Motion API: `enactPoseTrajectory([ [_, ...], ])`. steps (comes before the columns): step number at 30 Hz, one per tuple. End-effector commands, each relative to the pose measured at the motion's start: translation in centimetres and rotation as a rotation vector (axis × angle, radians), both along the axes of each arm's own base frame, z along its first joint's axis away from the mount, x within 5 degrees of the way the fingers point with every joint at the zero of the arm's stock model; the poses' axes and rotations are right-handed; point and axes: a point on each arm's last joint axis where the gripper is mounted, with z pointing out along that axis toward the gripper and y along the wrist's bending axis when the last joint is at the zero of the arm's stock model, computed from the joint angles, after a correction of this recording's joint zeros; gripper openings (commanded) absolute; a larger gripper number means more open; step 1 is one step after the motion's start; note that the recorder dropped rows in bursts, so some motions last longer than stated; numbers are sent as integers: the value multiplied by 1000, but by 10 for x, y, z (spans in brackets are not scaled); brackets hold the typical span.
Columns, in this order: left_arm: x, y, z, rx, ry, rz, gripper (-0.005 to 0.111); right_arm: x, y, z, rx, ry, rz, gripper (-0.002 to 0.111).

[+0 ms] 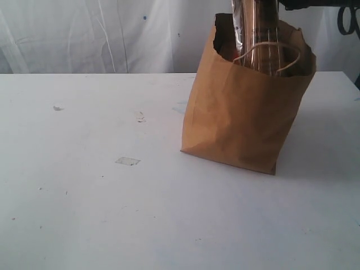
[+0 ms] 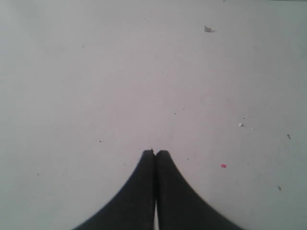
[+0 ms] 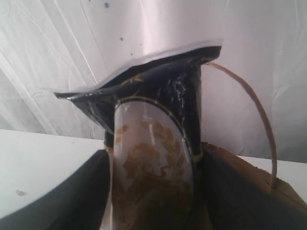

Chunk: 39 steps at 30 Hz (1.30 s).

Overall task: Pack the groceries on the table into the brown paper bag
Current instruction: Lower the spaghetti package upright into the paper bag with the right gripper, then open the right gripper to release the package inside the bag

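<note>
The spaghetti pack stands upright in the paper bag, blue end up, between the fingers of the right gripper; their grip is unclear. The left gripper is closed and empty.

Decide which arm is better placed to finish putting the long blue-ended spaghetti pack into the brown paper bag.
Right. The right gripper flanks the long blue-ended spaghetti pack standing in the tall brown paper bag; the left gripper is shut over bare white table.

Exterior faces bag, right wrist nearer
</note>
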Motion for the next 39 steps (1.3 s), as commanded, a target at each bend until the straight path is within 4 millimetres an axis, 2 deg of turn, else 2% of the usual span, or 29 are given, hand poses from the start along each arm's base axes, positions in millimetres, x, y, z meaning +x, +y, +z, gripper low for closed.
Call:
enactPoseTrajectory([
  [1,0,0,-1,4,0,-4,0,-1,0,-1,-29,-3,17,56],
  [15,0,0,-1,4,0,-4,0,-4,4,-5,-92,12,82,56],
  [23,0,0,-1,4,0,-4,0,-7,5,-10,-179,31,136,67],
  [31,0,0,-1,4,0,-4,0,-10,7,-13,-223,52,187,68],
  [39,0,0,-1,4,0,-4,0,-7,3,-12,-248,20,137,68],
])
